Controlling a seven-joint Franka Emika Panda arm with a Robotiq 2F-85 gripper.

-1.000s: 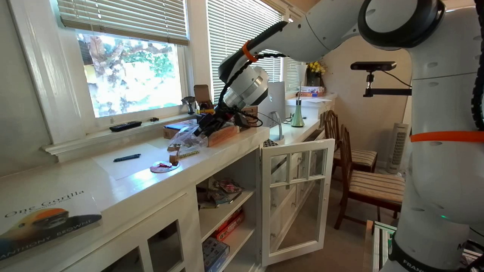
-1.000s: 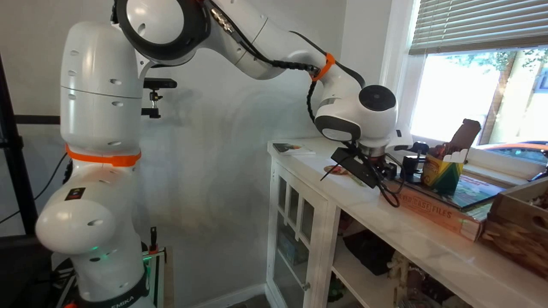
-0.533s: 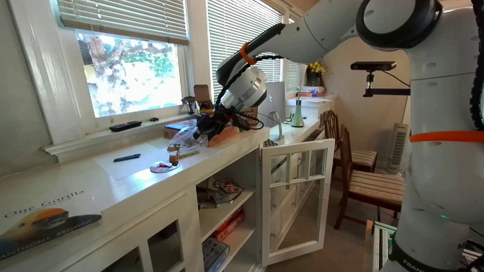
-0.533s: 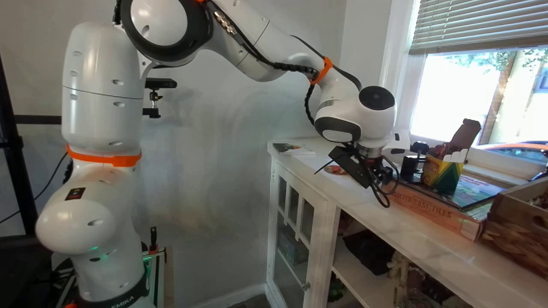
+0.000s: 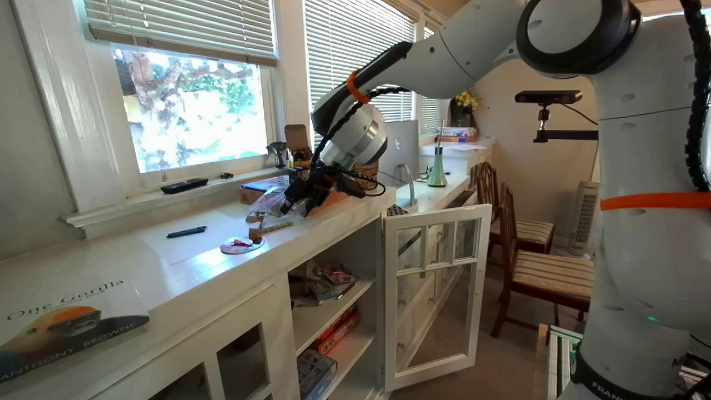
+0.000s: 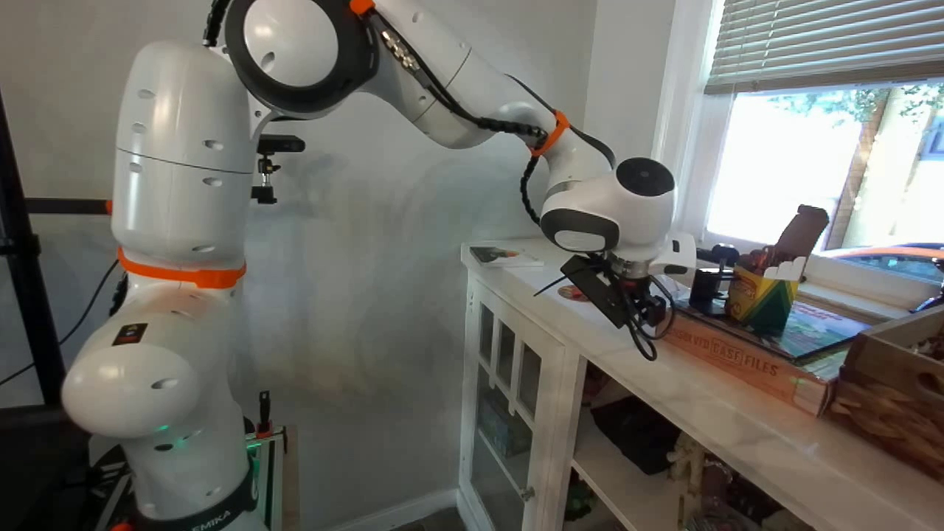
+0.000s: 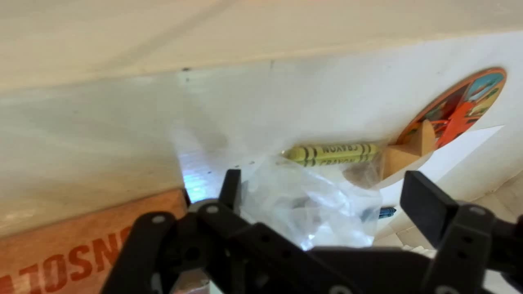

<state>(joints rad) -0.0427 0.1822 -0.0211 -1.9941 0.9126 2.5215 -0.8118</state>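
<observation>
My gripper (image 7: 327,192) is open over the white countertop, and nothing is gripped. A crumpled clear plastic bag (image 7: 314,200) lies between and beyond the fingers in the wrist view; contact with the left finger cannot be told. A yellow crayon (image 7: 335,154) lies past the fingertips, partly behind the bag. Beside it are a wooden piece (image 7: 402,155) and a round painted disc (image 7: 484,96). A dark blue crayon (image 7: 387,212) shows beyond the bag. In an exterior view the gripper (image 5: 297,206) is by the bag (image 5: 270,204); in an exterior view (image 6: 653,310) cables partly hide it.
An orange box (image 6: 726,352) holding up a yellow crayon box (image 6: 763,295) is close beside the gripper. A wooden crate (image 6: 889,383) stands further along. The counter's front edge (image 5: 311,236) is near, above an open cabinet door (image 5: 439,294). A book (image 5: 72,328) lies at the far end.
The hand has moved down slightly and towards the counter's front edge, away from the orange box, showing more of its lettering. The objects on the counter have not visibly moved.
</observation>
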